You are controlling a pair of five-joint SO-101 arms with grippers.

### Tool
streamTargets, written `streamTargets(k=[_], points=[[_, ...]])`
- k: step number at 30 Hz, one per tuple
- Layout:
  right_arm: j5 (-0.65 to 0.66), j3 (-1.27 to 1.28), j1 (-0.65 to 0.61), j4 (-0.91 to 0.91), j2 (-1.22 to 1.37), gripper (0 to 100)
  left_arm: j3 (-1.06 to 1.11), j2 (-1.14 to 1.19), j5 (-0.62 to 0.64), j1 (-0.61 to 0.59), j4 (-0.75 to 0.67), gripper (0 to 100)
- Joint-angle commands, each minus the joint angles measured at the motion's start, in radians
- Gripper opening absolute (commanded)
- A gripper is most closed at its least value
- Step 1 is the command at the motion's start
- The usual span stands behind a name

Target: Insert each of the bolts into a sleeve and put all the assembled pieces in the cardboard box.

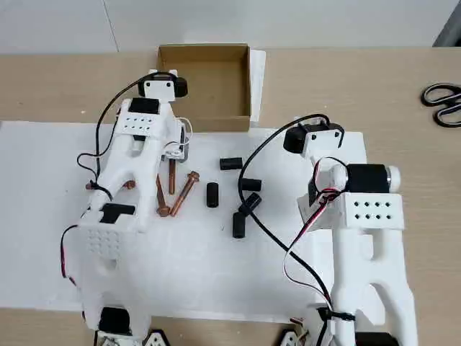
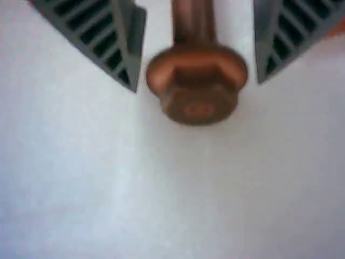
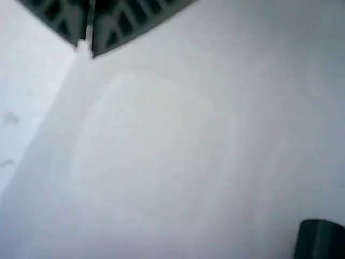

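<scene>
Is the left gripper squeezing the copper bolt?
No, the left gripper is open: white sheet shows between each of its fingers and the copper bolt lying between them.

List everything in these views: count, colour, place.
cardboard box: one, brown, open, far side of the table.
sleeves: five, black, loose on the sheet between the arms.
bolts: at least three, copper, on the sheet by the left arm, some partly hidden under it.
sheet: one, white, over the table's middle.
scissors: one pair, black handles, at the table's edge beyond the right arm.
table: one, light wood.
left gripper: dark fingers, open, astride a bolt's head.
right gripper: dark fingers, shut, over bare sheet.
</scene>
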Motion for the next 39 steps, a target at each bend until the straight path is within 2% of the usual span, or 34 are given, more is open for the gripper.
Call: streamTargets(k=[1, 15, 22, 27, 39], points=[[0.008, -0.038, 0.008, 0.013, -0.008, 0.5, -0.067, 0.014, 0.005, 0.003, -0.012, 14], [0.008, -0.038, 0.008, 0.013, -0.005, 0.5, -0.07, 0.032, 0.005, 0.003, 0.023, 3], [0.008, -0.038, 0.008, 0.013, -0.007, 0.5, -0.111, 0.025, 0.0, -0.005, 0.112, 4], [0.008, -0.038, 0.008, 0.013, -0.008, 0.5, -0.166, 0.023, 0.002, -0.015, 0.137, 11], [0.008, -0.038, 0.008, 0.013, -0.008, 0.5, -0.255, 0.023, 0.003, -0.003, 0.232, 12]])
